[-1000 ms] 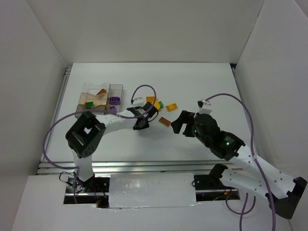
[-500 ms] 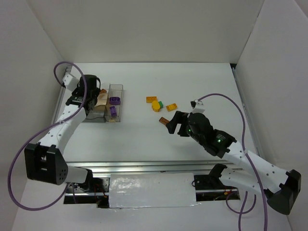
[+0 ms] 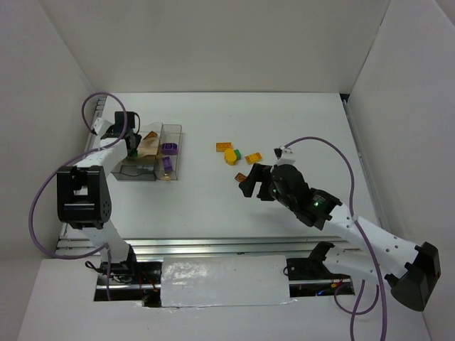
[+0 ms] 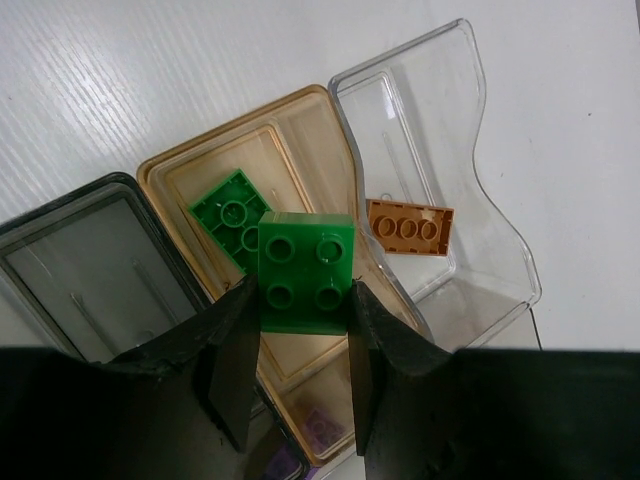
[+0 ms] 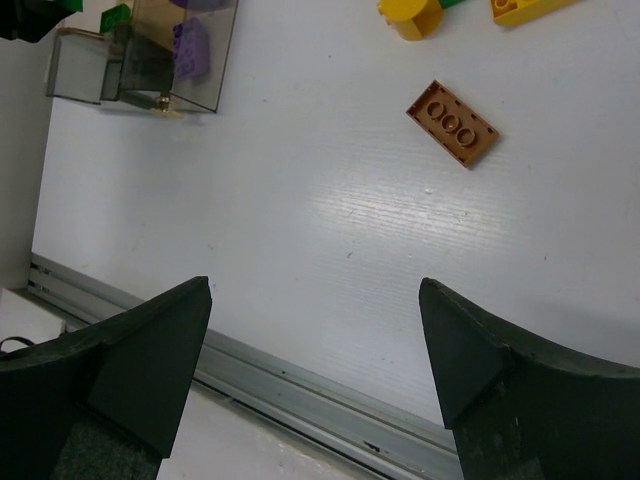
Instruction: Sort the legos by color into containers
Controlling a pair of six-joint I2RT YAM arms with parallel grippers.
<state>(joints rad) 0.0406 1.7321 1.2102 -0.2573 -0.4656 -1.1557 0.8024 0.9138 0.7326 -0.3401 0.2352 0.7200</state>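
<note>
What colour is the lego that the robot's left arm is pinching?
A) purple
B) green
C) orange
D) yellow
B: in the left wrist view, the left gripper has its jaws closed on a green lego.

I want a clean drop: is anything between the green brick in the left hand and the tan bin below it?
Nothing visible blocks it. The held brick hangs over the open tan bin, where only a second green brick lies.
</note>
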